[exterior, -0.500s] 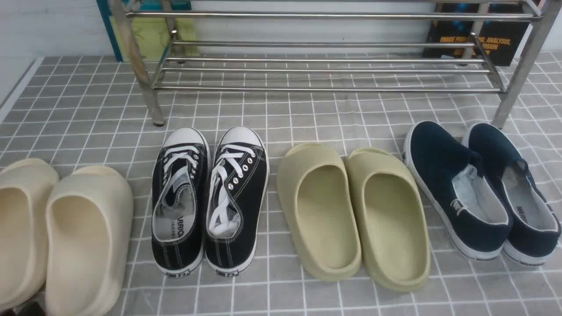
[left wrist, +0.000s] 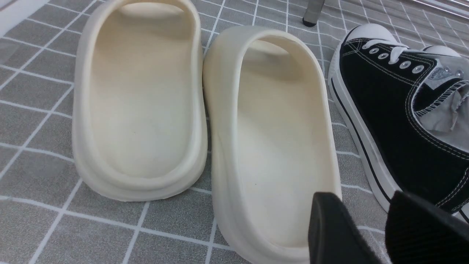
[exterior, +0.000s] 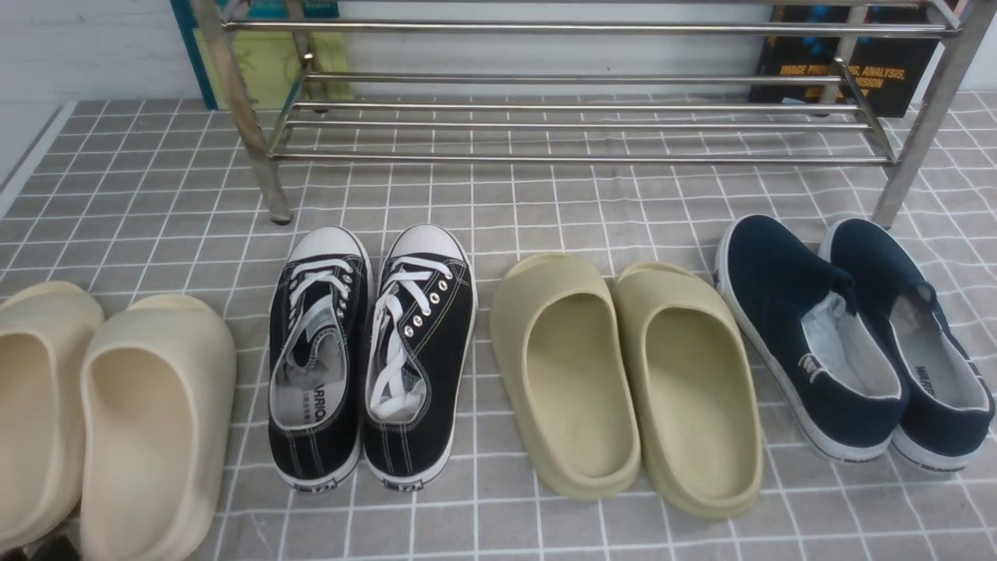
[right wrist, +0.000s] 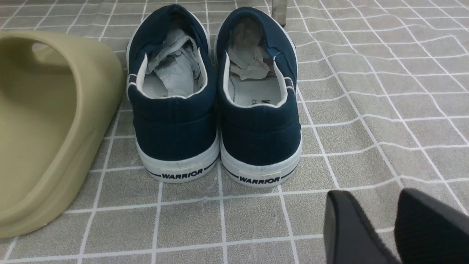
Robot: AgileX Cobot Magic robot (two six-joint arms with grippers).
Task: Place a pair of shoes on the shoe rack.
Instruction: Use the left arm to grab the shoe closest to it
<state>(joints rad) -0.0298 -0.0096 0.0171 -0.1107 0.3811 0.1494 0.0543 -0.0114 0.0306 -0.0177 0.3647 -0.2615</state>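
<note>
Before shoe rack (exterior: 576, 159), sneakers (exterior: 374, 366) between cream slides (exterior: 148, 405), olive slides (exterior: 623, 382)

Cream slides (exterior: 156, 421) are cut off at 8 o'clock; rack (exterior: 545, 27) top is cropped at 12. Book (exterior: 888, 93) at 1 o'clock sits half hidden behind rack, title partly legible.

The left gripper (left wrist: 361, 196) and the right gripper (right wrist: 370, 193) are each held low, black jaws parted by a narrow gap, empty.

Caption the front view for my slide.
Black sneakers sit between cream slides and olive slides, before the shoe rack.
</note>
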